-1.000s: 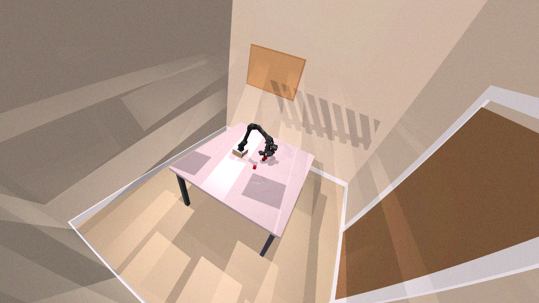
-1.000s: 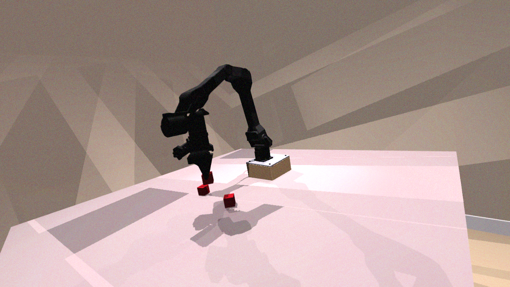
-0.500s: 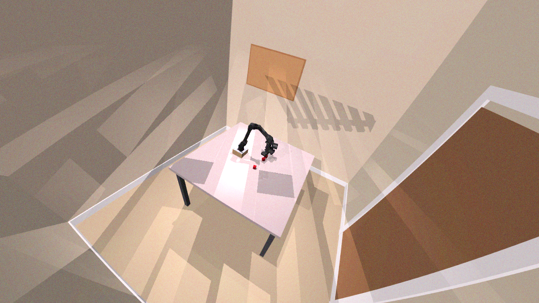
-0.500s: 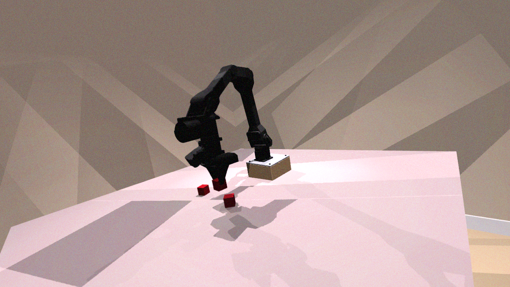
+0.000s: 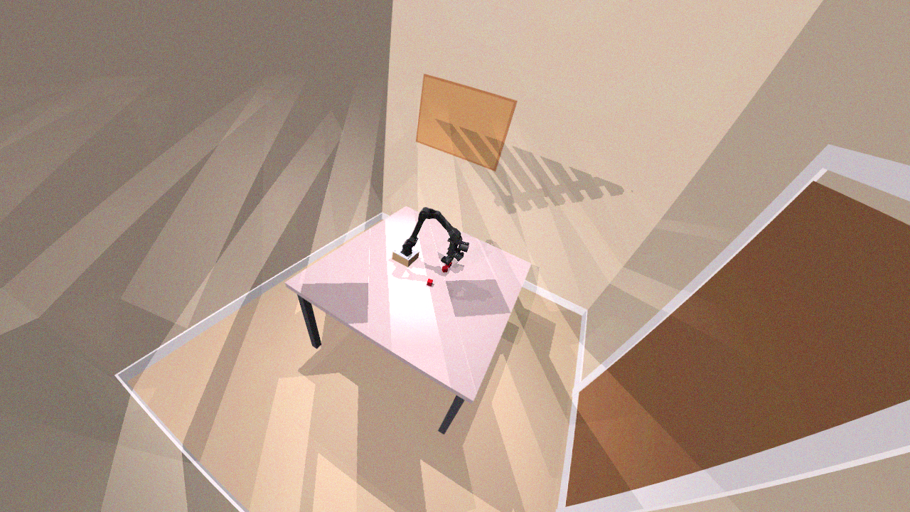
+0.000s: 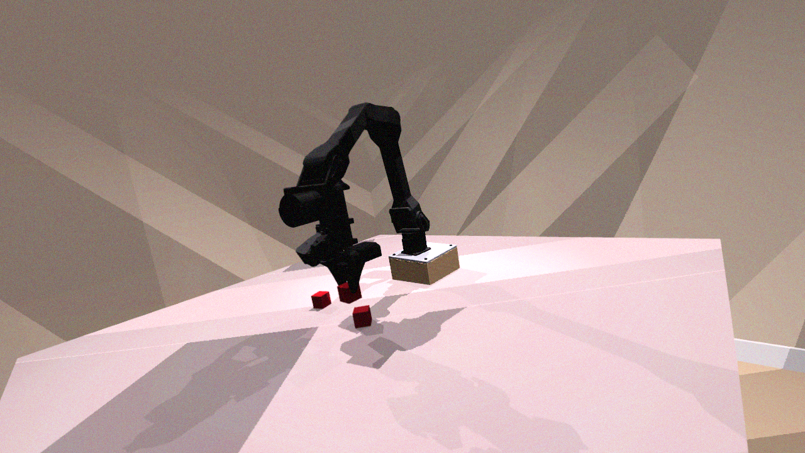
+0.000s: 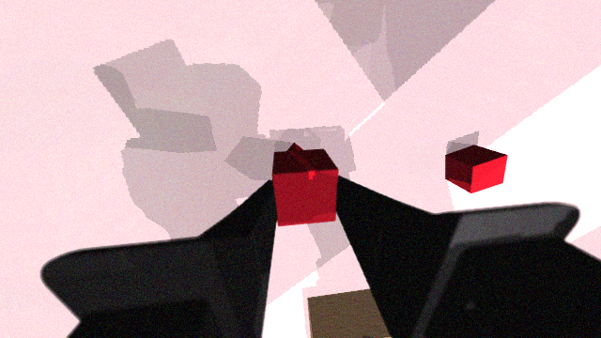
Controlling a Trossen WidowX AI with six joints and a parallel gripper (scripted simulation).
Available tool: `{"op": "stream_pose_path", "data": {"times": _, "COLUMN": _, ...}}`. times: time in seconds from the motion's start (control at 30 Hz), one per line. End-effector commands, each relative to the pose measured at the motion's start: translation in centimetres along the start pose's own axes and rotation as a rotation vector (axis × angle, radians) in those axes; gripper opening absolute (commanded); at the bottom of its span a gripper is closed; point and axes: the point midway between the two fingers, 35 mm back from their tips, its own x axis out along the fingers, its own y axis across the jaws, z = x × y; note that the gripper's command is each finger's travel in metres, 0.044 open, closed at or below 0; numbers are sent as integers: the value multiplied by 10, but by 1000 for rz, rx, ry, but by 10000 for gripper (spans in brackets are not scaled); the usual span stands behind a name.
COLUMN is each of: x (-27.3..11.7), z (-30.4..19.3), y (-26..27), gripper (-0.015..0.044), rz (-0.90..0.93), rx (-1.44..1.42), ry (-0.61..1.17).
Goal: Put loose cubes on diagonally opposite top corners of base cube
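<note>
The black arm (image 6: 360, 168) rose from its tan mounting block (image 6: 424, 264) at the far part of the pink table (image 6: 563, 349), arched up to a high elbow, and bent down again so that the wrist pointed nearly straight at the table top. In the exterior view the gripper (image 6: 348, 288) hung low, just beside a red cube on the table (image 6: 321, 299).

The gripper's two dark fingers stood narrowly apart, clamped on the sides of a red cube (image 7: 305, 192), which filled the gap between them. In the wrist view a corner of another red cube (image 7: 295, 148) peeked out just behind the top of the held one; whether the two touched could not be told. In the exterior view the held cube (image 6: 348, 293) sat close above the table, its underside hard to separate from the surface.

A further red cube (image 6: 361, 316) lay on the table nearer the camera, apart from the gripper; the wrist view showed it off to the right (image 7: 475, 168). From the top view only the arm (image 5: 439, 229) and small red specks could be made out.
</note>
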Motion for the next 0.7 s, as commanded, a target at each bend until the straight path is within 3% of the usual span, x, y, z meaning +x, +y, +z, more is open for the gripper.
{"op": "stream_pose_path", "data": {"times": 0.0, "x": 7, "z": 0, "y": -1, "gripper": 105, "rz": -7, "rx": -7, "ry": 0}}
{"op": "stream_pose_path", "data": {"times": 0.67, "x": 28, "z": 0, "y": 0, "gripper": 105, "rz": -6, "rx": -5, "ry": 1}}
